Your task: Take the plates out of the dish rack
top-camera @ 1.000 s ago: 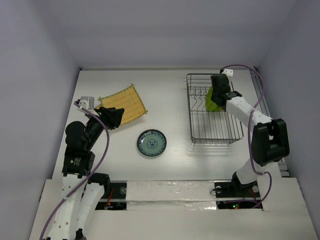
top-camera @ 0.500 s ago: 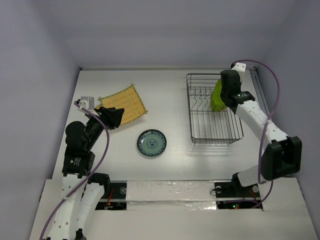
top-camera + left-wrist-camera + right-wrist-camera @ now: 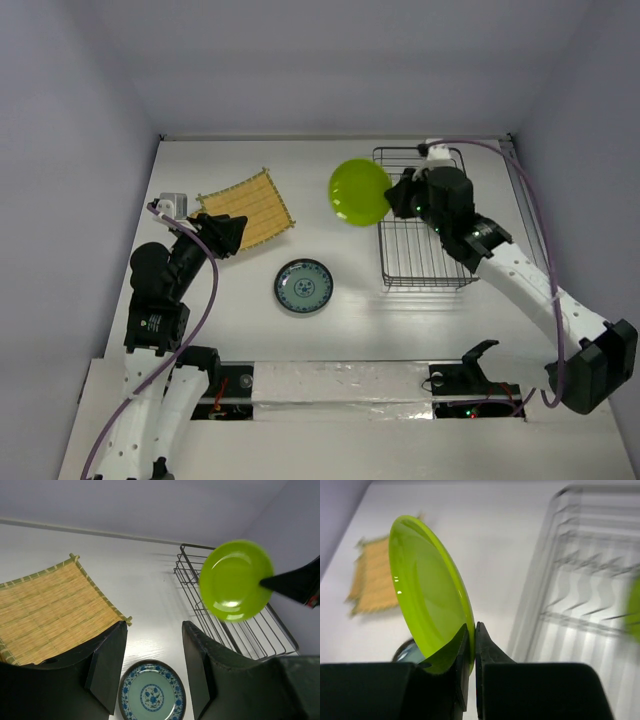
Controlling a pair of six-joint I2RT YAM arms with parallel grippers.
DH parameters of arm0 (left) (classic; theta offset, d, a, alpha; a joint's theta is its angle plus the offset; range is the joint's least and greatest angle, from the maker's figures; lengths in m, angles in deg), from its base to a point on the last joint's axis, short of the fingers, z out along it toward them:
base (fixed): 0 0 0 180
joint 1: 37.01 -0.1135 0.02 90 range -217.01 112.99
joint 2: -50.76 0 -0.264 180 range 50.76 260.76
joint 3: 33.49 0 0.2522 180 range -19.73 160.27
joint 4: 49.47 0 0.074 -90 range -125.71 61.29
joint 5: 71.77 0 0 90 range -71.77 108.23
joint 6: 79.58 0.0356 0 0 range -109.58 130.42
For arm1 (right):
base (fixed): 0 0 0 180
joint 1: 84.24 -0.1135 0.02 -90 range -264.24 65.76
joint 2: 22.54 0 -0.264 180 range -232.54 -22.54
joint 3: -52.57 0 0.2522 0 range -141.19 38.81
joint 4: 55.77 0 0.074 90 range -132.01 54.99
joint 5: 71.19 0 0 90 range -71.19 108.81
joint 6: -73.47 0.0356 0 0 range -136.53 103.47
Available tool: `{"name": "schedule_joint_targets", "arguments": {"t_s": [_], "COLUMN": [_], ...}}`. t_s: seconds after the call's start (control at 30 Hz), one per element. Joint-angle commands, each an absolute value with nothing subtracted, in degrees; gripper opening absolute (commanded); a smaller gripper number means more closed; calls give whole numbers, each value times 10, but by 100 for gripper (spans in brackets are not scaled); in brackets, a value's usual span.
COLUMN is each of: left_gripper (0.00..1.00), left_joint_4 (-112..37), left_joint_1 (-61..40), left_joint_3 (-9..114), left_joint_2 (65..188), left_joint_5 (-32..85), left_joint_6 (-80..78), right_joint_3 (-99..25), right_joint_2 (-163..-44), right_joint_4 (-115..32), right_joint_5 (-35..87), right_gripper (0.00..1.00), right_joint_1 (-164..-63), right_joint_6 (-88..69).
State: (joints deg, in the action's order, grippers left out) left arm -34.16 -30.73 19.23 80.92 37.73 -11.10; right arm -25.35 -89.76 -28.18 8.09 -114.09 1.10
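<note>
Plate status: lime green plate [image 3: 360,192] is out of the dish rack [image 3: 383,250] and in the air. From the top view it sits just off the rack's far-left corner, over the white table [image 3: 330,335]. Right gripper [image 3: 472,635] is clamped on its rim, one finger on each face of the edge. On my right wrist feed the plate stands nearly on edge, glossy hollow side facing left. Rack wires behind it are blurred. Patterned plate [image 3: 304,286], pale with blue marks, lies flat on the table, well apart from the rack. Left gripper [image 3: 154,630] hangs with fingers spread, nothing between them, over the near edge of the bamboo mat [image 3: 50,610].
</note>
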Motion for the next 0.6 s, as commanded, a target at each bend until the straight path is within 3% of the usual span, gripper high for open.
{"name": "schedule_joint_targets", "arguments": {"t_s": [0.0,0.17,0.57], "left_gripper": [45,45,45], "left_joint_4": [-374,-374,-375], "left_joint_1": [-310,-310,-310], "left_joint_3": [187,187,187], "left_joint_2": [812,813,810], "left_joint_5": [384,384,387], "left_joint_6": [-113,-114,-114], "right_joint_3": [-184,-155,-136], "right_joint_2": [-928,-997,-1146], "right_joint_4": [-398,-486,-535], "right_joint_5": [275,328,347], "right_gripper": [0,0,3], "right_joint_1": [-1184,-1240,-1288], "right_joint_6": [80,121,151]}}
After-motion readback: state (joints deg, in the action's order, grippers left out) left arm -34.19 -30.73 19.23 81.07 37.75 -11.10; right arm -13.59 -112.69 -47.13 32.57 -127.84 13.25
